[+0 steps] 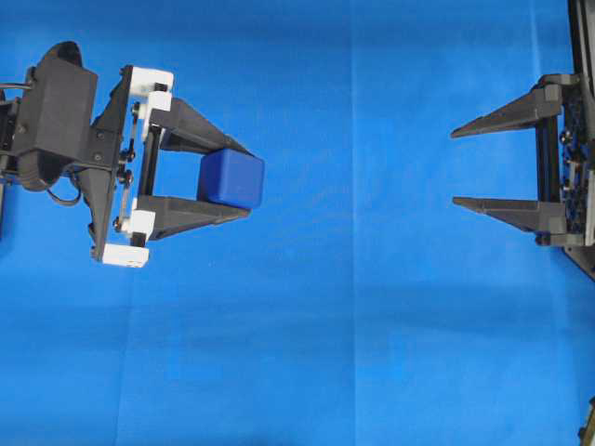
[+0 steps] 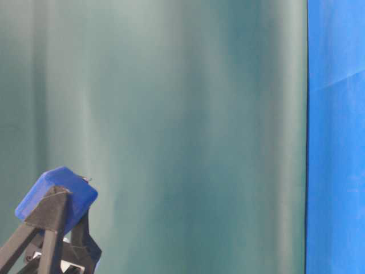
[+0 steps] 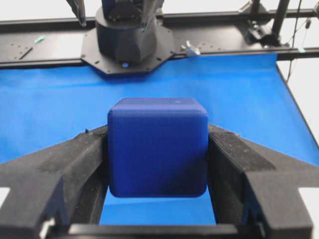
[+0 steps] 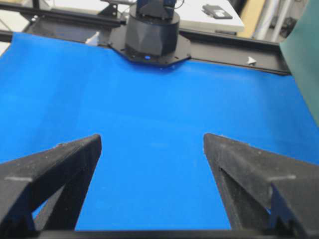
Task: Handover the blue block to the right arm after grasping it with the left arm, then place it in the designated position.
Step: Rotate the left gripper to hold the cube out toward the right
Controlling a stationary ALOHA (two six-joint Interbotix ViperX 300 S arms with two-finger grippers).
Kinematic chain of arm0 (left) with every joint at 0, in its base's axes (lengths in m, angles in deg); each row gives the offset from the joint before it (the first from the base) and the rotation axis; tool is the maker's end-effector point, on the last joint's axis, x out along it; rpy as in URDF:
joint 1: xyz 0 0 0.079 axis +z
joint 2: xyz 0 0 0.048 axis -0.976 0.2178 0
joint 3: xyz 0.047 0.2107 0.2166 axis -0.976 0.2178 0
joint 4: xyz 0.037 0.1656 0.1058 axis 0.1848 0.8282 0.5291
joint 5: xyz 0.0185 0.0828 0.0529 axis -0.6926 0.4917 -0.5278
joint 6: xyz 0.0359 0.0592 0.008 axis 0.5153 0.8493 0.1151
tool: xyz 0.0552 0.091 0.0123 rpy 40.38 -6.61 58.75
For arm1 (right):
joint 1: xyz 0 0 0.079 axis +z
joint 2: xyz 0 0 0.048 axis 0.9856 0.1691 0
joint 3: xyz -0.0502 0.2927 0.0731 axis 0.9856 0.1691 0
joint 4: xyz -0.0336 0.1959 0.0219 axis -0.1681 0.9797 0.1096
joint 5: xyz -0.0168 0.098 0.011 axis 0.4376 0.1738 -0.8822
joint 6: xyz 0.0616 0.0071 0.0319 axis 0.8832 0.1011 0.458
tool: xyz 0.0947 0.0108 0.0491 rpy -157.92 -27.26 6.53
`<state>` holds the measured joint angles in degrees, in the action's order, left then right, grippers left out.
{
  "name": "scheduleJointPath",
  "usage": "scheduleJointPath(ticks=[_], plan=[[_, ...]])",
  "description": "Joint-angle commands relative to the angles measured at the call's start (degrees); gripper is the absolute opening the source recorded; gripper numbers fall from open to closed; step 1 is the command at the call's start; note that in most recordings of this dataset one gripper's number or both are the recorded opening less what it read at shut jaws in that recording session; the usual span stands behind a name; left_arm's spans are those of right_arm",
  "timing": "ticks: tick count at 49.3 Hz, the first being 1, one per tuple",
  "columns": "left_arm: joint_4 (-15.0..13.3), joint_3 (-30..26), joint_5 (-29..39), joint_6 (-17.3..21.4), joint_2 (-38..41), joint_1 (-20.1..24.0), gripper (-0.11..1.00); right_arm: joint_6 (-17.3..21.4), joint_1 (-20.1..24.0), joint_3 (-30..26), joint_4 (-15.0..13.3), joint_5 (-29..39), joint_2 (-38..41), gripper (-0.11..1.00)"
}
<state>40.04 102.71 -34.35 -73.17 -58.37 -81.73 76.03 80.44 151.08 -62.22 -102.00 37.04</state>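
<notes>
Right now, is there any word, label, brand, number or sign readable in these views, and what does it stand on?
None readable.
Small dark navy-blue cube: its faces show no lettering.
Bright blue cloth: plain, no print.
Dark flat object on the pale surface behind the left arm's base: too small and blurred to tell.

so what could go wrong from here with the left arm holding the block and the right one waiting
The blue block sits near the tips of the left gripper, so a jolt could shake it loose.

A wide stretch of blue cloth separates it from the open right gripper; a misaligned approach could knock fingers together.

The left fingers cover two of the block's sides, so the right gripper may find little free surface to grasp.
</notes>
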Motion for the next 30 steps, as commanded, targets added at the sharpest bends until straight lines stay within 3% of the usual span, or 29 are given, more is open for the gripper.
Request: scheduleJointPath(ticks=[1,18,30], plan=[[-0.09,-0.62,-0.62,0.09,-2.81,0.18,0.49,-0.09,-0.09,-1.67,-0.09,-0.53,0.09,0.97],[0.0,-0.62,-0.88,0.09,-2.81,0.35,0.49,-1.05,-0.09,-3.6,-0.7,0.79,-0.09,0.97],[0.0,-0.62,-0.97,0.09,-2.81,0.35,0.49,-5.27,0.0,-6.68,-4.57,6.77,-2.11,0.97]])
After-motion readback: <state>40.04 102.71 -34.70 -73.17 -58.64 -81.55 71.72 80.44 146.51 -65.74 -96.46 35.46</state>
